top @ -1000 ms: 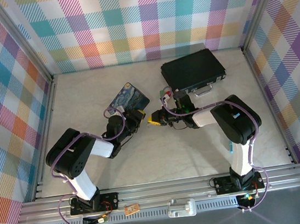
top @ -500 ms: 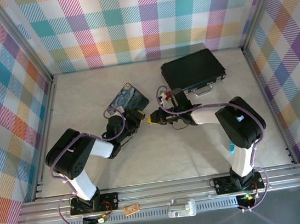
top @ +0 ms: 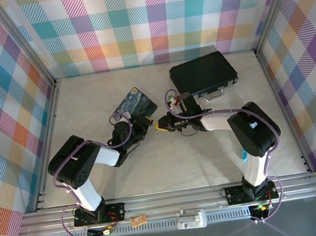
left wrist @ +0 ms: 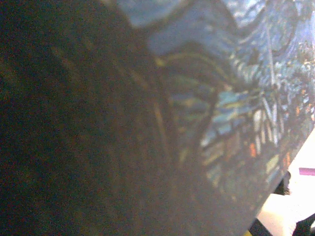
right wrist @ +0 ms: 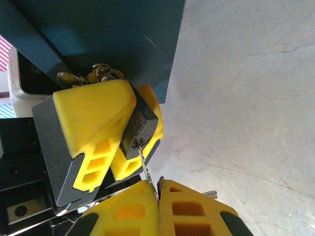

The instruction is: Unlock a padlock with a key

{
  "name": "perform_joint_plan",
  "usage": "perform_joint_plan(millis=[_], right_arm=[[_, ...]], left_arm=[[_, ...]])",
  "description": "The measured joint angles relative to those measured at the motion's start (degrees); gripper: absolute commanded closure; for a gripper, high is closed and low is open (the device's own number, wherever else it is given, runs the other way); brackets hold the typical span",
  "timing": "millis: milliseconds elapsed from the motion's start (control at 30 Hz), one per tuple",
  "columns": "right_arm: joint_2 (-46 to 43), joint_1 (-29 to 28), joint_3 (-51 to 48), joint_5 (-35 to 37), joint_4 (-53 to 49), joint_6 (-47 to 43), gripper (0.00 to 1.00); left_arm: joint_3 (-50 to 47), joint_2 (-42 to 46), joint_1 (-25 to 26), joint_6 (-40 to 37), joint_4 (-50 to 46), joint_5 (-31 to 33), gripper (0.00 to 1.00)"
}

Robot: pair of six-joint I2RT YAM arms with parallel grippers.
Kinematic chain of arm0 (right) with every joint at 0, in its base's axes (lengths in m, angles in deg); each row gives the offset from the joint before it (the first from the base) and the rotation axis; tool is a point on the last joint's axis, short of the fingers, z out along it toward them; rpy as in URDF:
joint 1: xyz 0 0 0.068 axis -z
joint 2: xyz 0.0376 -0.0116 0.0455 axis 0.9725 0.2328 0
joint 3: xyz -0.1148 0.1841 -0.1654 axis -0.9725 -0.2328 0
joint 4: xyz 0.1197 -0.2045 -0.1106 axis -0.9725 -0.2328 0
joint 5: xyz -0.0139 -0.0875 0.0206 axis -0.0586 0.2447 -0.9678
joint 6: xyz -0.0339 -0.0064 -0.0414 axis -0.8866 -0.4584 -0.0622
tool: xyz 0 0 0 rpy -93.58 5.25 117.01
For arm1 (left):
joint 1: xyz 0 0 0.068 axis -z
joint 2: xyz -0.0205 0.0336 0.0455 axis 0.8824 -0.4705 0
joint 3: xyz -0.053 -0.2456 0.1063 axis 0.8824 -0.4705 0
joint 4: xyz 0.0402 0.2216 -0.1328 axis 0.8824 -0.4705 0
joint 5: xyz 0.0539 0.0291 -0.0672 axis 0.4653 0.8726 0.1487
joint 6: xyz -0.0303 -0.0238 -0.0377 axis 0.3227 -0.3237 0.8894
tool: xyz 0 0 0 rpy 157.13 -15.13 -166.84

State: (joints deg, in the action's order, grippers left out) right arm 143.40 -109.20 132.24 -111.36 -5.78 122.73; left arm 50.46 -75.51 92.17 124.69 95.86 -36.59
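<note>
Right wrist cam gives me the clearest look. One padlock (right wrist: 143,125): small dark blocky body with a matte face, and a silvery shackle (right wrist: 91,74) showing at its far end. It sits clamped between the two yellow moulded plastic fingers (right wrist: 93,115) of the left claw (top: 144,122), so the left claw is closed on the padlock body.

One key (right wrist: 145,169): thin flat grey metal blade, tip seated in the round keyhole (right wrist: 135,143) on the padlock's end face. Its other end is pinched in the right claw (right wrist: 158,191), whose two yellow fingers are pressed tight together, so the right claw is closed on the key. Four yellow fingers in total, all with open rectangular cut-outs.

Overhead, the two claws meet tip to tip near mid-table, just in front of one blue tin (top: 136,104), flat and rectangular with a swirly painted lid. Left wrist cam is right up against that painted surface and blurred. One black rectangular case (top: 203,73) with a metal handle lies beyond the right claw, apart from it. One small red-and-green piece (top: 171,97) sits between the tin and the case. The table (right wrist: 246,98) is pale, matte and faintly marbled.
</note>
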Motion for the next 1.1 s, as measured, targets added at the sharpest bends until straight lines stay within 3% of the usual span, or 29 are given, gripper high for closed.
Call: perform_joint_plan(millis=[267, 467, 800, 1100], right_arm=[[3.23, 2.69, -0.15, -8.2, 6.62, 9.7, 1.0], [4.46, 3.91, -0.15, -12.02, 8.39, 11.52, 1.0], [4.09, 4.11, 0.13, -11.28, 5.92, 5.55, 1.0], [1.6, 2.1, -0.85, -4.33, 6.36, 6.91, 1.0]], left_arm=[[0.42, 0.0, -0.04, 0.04, 0.07, 0.17, 1.0], [0.42, 0.04, -0.48, 0.0, 0.17, -1.88, 1.0], [0.83, 1.57, -0.85, -1.49, -3.3, -3.39, 1.0], [1.07, 2.75, -0.63, -1.22, -4.66, -0.39, 1.0]])
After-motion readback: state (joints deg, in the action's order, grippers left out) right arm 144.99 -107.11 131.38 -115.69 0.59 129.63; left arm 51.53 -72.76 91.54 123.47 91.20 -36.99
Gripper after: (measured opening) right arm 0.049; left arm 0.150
